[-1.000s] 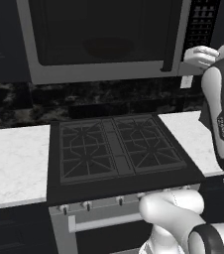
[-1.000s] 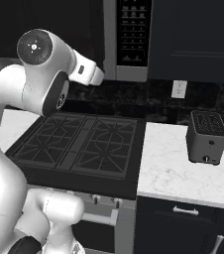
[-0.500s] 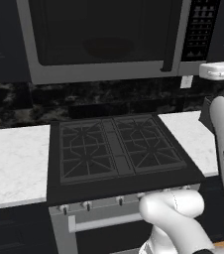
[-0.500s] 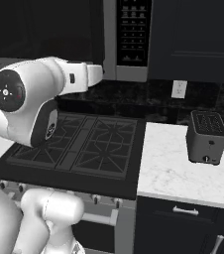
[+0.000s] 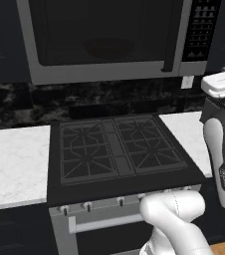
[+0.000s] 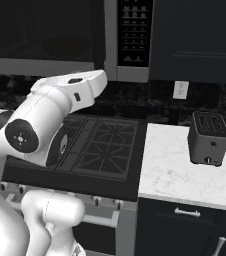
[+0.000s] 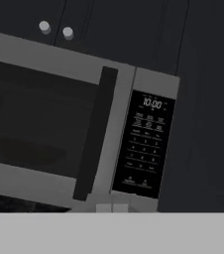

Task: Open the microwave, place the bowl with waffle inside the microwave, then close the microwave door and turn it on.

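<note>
We see the microwave mounted above the stove, its door shut. The dark upright handle runs down the door's right edge, just beside the black button panel, whose display reads 10:00. A faint round shape shows behind the dark glass, too dim for us to tell what it is. Our arm is raised in front of the stove, its hand facing the microwave front, well apart from it. We cannot tell whether the claw is open or closed. A toaster stands on the white marble counter to the right of the stove, below a wall outlet.
</note>
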You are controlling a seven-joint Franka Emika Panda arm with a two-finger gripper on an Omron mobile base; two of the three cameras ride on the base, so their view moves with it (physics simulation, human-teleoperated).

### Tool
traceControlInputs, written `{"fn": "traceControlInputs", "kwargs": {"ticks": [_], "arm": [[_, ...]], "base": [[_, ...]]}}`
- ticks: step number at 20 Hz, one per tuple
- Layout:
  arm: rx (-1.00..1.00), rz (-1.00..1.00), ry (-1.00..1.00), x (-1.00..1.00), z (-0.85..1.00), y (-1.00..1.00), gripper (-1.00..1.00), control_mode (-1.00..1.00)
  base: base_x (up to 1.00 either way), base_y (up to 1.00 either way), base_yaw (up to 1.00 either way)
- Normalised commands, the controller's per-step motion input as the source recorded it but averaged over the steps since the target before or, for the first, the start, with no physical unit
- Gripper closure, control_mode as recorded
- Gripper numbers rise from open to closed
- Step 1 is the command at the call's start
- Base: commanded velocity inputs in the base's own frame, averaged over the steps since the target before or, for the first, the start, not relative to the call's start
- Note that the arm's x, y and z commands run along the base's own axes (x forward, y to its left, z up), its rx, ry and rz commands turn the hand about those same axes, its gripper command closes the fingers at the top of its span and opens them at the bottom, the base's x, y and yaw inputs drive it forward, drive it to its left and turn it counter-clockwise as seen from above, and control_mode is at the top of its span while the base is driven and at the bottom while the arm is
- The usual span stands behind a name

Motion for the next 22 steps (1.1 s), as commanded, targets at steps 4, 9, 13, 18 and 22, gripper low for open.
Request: {"fn": "traceControlInputs", "kwargs": {"ticks": [4, 9, 13, 18, 22], "arm": [[0.00, 0.00, 0.01, 0.16, 0.03, -0.26, 1.00, -1.00], [0.03, 0.03, 0.01, 0.19, 0.09, -0.22, 1.00, -1.00], [0.06, 0.09, 0.14, 0.19, 0.12, -0.21, 1.00, -1.00], [0.01, 0.10, 0.30, 0.16, 0.04, -0.11, 1.00, -1.00], [0.00, 0.03, 0.20, 0.13, 0.12, -0.09, 1.00, -1.00]], "base": [[0.00, 0.00, 0.00], [0.00, 0.00, 0.00], [0.00, 0.00, 0.00], [0.00, 0.00, 0.00], [0.00, 0.00, 0.00]]}}
